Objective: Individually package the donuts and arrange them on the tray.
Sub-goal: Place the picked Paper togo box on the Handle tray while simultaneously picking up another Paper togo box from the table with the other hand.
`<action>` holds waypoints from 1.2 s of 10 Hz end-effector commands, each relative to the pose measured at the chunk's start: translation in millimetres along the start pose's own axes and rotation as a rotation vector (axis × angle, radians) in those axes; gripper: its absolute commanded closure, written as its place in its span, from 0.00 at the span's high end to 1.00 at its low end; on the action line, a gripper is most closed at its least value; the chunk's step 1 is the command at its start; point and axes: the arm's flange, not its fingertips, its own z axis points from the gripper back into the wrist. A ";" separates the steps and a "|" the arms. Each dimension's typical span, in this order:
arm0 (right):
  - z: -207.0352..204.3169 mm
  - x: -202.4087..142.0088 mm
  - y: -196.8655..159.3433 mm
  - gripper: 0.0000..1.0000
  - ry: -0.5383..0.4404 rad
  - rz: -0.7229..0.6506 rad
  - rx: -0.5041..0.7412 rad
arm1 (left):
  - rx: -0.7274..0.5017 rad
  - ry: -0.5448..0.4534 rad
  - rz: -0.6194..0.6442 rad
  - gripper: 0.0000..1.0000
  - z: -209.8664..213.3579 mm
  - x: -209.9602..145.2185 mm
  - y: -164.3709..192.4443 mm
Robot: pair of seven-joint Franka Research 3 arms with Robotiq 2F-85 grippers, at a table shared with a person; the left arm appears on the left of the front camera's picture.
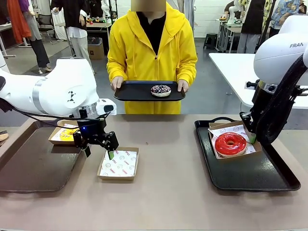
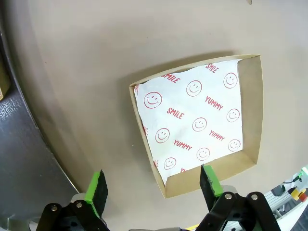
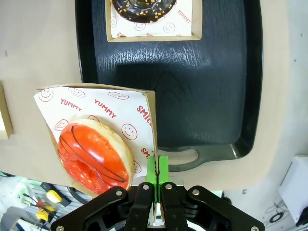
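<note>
Right hand (image 3: 158, 166) clenched on one thin wall of the shallow brown cardboard box (image 3: 122, 113) holding the glossy red ring donut (image 3: 94, 156), at the black plastic tray's (image 3: 207, 72) far end. That wall may buckle and tip the donut out. Left hand (image 2: 154, 185) released, well left of the tray.

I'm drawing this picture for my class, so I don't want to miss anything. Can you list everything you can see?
red donut: one, glossy red, boxed over right tray
chocolate donut: one, brown, sprinkled, boxed on that tray
yellow donut: one, yellow, boxed by left tray
sprinkled donut: one, dark, on held tray
empty box: one, brown, smiley paper, table middle-left
trays: three, two black, left one dark brown
person: one, yellow hoodie, far side, holding a tray
left gripper: one, black and green, open above empty box
right gripper: one, black and green, shut on red donut's box
</note>
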 end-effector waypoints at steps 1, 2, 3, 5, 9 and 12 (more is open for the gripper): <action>-8.2 0.2 3.7 0.01 0.017 0.008 -0.037 | 0.022 -0.025 0.039 1.00 -1.5 -8.0 -4.7; -16.1 -2.2 4.8 0.01 0.009 -0.001 -0.061 | 0.038 -0.056 0.070 1.00 -2.4 -12.0 -10.4; -25.5 -6.3 3.9 0.01 0.006 -0.020 -0.062 | 0.046 -0.078 0.075 1.00 -2.7 -15.7 -16.0; -44.9 -13.7 -1.9 0.01 0.041 -0.026 -0.051 | 0.061 -0.132 0.107 1.00 -5.9 -18.1 -23.5; -67.8 -9.9 -22.4 0.01 0.042 -0.022 0.023 | 0.134 -0.156 0.129 1.00 -12.0 -18.5 -36.7; -80.1 1.8 -35.1 0.01 0.080 -0.031 0.071 | 0.139 -0.145 0.137 1.00 -11.8 -17.4 -36.0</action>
